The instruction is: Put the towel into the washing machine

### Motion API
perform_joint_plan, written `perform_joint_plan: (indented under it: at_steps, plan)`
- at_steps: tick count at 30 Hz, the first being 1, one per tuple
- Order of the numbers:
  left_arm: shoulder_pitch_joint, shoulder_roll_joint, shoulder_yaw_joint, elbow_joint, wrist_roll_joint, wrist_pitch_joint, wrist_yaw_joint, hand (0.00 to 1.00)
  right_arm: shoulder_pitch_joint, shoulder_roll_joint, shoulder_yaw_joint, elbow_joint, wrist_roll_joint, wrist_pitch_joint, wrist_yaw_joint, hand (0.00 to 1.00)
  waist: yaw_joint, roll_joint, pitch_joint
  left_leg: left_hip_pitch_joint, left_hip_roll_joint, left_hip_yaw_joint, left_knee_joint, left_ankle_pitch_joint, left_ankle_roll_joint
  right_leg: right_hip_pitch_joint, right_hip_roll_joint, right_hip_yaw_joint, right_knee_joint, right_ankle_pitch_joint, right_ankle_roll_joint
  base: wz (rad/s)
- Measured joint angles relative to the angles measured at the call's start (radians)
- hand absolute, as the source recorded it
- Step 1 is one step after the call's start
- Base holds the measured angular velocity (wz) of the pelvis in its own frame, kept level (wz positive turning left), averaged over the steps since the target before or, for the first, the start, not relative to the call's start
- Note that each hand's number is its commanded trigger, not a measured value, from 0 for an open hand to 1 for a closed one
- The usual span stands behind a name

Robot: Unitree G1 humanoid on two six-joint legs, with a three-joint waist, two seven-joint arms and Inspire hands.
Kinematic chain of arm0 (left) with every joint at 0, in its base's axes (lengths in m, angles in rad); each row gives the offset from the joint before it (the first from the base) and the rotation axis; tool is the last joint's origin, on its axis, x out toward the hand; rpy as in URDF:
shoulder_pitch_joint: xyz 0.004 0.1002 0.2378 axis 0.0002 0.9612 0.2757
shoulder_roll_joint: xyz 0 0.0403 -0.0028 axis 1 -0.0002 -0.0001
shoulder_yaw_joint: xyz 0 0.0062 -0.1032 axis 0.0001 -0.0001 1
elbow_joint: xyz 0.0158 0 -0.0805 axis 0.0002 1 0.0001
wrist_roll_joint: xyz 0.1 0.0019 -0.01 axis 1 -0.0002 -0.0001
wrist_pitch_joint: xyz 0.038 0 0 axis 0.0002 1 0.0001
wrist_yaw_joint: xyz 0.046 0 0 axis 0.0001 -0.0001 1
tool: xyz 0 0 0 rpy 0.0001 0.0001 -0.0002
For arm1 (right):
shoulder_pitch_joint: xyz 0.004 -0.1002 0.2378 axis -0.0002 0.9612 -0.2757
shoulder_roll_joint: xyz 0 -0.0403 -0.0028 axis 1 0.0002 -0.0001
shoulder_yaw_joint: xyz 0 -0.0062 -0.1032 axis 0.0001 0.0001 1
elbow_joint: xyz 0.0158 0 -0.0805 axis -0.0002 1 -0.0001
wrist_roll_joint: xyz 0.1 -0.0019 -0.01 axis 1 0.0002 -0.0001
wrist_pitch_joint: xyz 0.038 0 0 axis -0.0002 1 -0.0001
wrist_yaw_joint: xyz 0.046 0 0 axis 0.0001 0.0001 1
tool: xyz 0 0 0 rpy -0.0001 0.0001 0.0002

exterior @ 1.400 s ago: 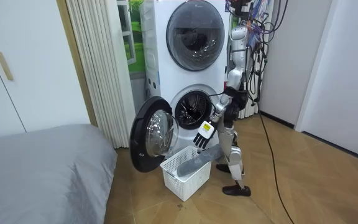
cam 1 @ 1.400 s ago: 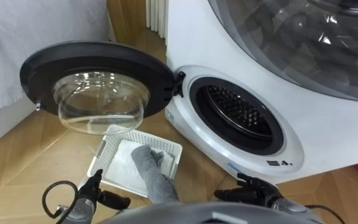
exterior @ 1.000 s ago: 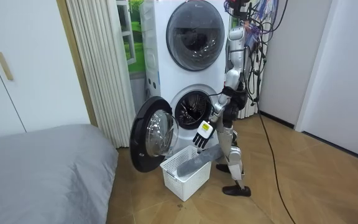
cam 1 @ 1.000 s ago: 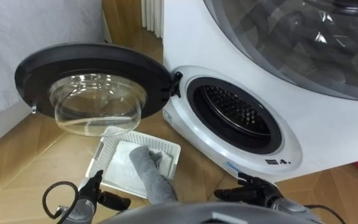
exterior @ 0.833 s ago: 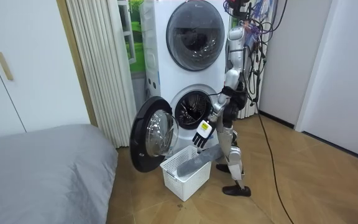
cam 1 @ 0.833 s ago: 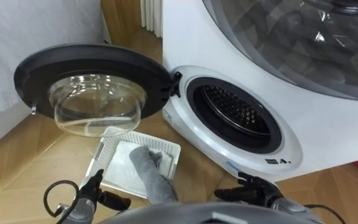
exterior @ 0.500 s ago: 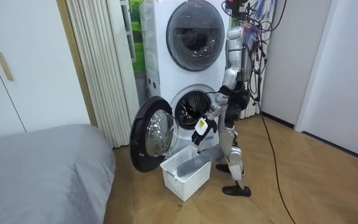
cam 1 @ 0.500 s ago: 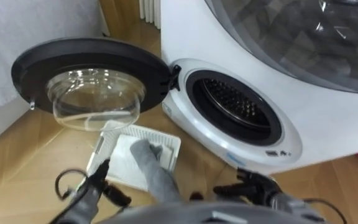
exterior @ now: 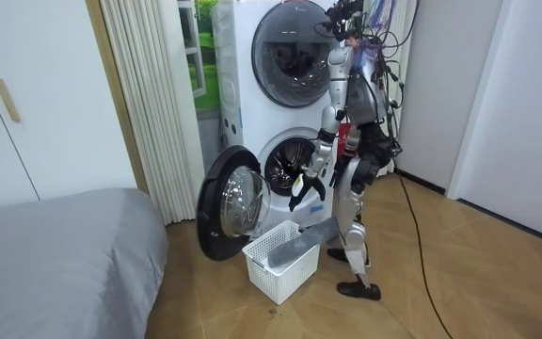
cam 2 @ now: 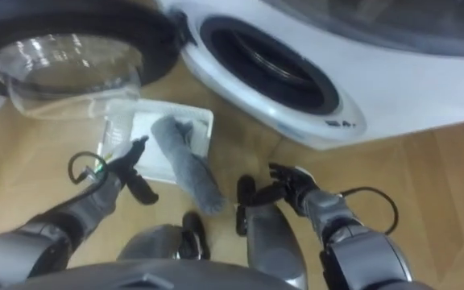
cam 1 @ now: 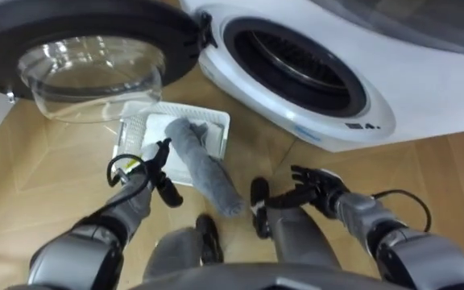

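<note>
So this looks like the very start of the job: the towel (cam 1: 204, 165) hasn't been picked up yet. It's a grey roll lying half in the white basket (cam 1: 131, 133) on the floor (cam 1: 47, 185), with its near end hanging out over the rim toward the robot's feet. The left robot hand (cam 1: 153, 165) hovers just beside it with its fingers spread and nothing in them. The right robot hand (cam 1: 319, 185) is well off to the other side, also spread and empty. I'd say the next move is to get that left one down and around the towel's middle, then lift it up and over to the drum (cam 1: 296, 56) of the washing machine (cam 1: 425, 97), which is wide open. The swung-out door (cam 1: 87, 68) with its glass bowl sits right above the basket, so I'd watch for bumping it on the way. The bed (exterior: 55, 245) is well clear.
</note>
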Motion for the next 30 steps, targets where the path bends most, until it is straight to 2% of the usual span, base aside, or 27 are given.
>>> perform_joint_plan:
  at_steps: [1, 3, 5, 7, 10, 13, 16, 22, 24, 27, 30]
  plan:
    - [-0.015, 0.000, -0.002, 0.000, -0.007, 0.000, 0.012, 0.00, -0.005, 0.000, 0.016, -0.005, 0.027, 0.000, -0.015, 0.00, 0.001, -0.001, 0.0052, -0.042, 0.000, -0.006, 0.035, -0.006, 0.003, -0.038, 0.003, 0.016, 0.022, 0.000, 0.000, -0.13]
    - [-0.035, 0.000, -0.004, 0.000, -0.006, -0.003, 0.030, 0.00, -0.015, 0.000, 0.021, -0.023, 0.053, -0.002, -0.031, 0.00, -0.003, 0.001, 0.0097, -0.102, 0.001, -0.026, 0.082, -0.025, 0.001, -0.099, 0.007, 0.021, 0.047, 0.002, -0.001, -0.13]
    - [-0.062, 0.000, -0.004, 0.005, -0.005, -0.010, 0.052, 0.00, -0.023, 0.000, 0.027, -0.035, 0.080, -0.011, -0.040, 0.00, -0.005, -0.001, 0.0155, -0.171, 0.005, -0.027, 0.131, -0.037, 0.001, -0.162, 0.009, 0.026, 0.078, 0.005, 0.000, -0.05]
    - [-0.090, 0.010, -0.018, 0.010, -0.005, -0.018, 0.069, 0.00, -0.038, 0.000, 0.027, -0.036, 0.092, -0.018, -0.040, 0.00, -0.008, -0.006, 0.0203, -0.267, 0.022, -0.027, 0.226, -0.069, 0.006, -0.249, 0.023, 0.037, 0.130, 0.006, 0.001, -0.17]
    - [-0.114, 0.030, -0.043, 0.012, -0.007, -0.020, 0.090, 0.00, -0.052, -0.003, 0.029, -0.045, 0.112, -0.028, -0.040, 0.00, -0.023, -0.006, 0.0207, -0.370, 0.035, -0.040, 0.312, -0.106, 0.014, -0.345, 0.029, 0.037, 0.195, 0.005, 0.001, -0.14]
    - [-0.153, 0.057, -0.114, 0.012, 0.003, -0.030, 0.140, 0.00, -0.092, -0.014, 0.054, -0.041, 0.205, -0.062, -0.039, 0.00, -0.043, -0.006, 0.0221, -0.506, 0.054, -0.041, 0.446, -0.147, 0.025, -0.471, 0.039, 0.040, 0.282, 0.009, 0.007, -0.14]
    - [-0.192, 0.058, -0.154, 0.012, 0.035, -0.034, 0.170, 0.00, -0.109, -0.020, 0.057, -0.042, 0.288, -0.081, -0.038, 0.00, -0.049, -0.006, 0.0224, -0.595, 0.059, -0.037, 0.531, -0.172, 0.032, -0.562, 0.039, 0.048, 0.355, 0.002, 0.015, -0.02]
    - [-0.243, 0.066, -0.215, 0.008, 0.114, -0.041, 0.221, 0.00, -0.121, -0.021, 0.057, -0.065, 0.395, -0.121, -0.019, 0.00, -0.067, -0.005, 0.0228, -0.720, 0.075, -0.037, 0.628, -0.191, 0.047, -0.677, 0.038, 0.039, 0.416, 0.000, 0.021, -0.03]
    - [-0.257, 0.077, -0.262, 0.005, 0.116, -0.045, 0.257, 0.00, -0.134, -0.022, 0.065, -0.067, 0.437, -0.133, 0.002, 0.00, -0.077, -0.005, 0.0228, -0.768, 0.088, -0.037, 0.670, -0.204, 0.051, -0.722, 0.044, 0.035, 0.440, 0.001, 0.021, -0.15]
    - [-0.272, 0.081, -0.321, 0.005, 0.133, -0.050, 0.267, 0.00, -0.154, -0.022, 0.078, -0.069, 0.440, -0.144, 0.018, 0.00, -0.084, -0.006, 0.0231, -0.811, 0.104, -0.040, 0.714, -0.222, 0.055, -0.760, 0.057, 0.033, 0.463, 0.002, 0.020, -0.16]
    - [-0.284, 0.083, -0.393, 0.002, 0.130, -0.055, 0.264, 0.00, -0.175, -0.024, 0.119, -0.069, 0.468, -0.149, 0.031, 0.00, -0.098, -0.006, 0.0232, -0.835, 0.106, -0.041, 0.725, -0.226, 0.060, -0.781, 0.058, 0.032, 0.465, 0.006, 0.025, -0.05]
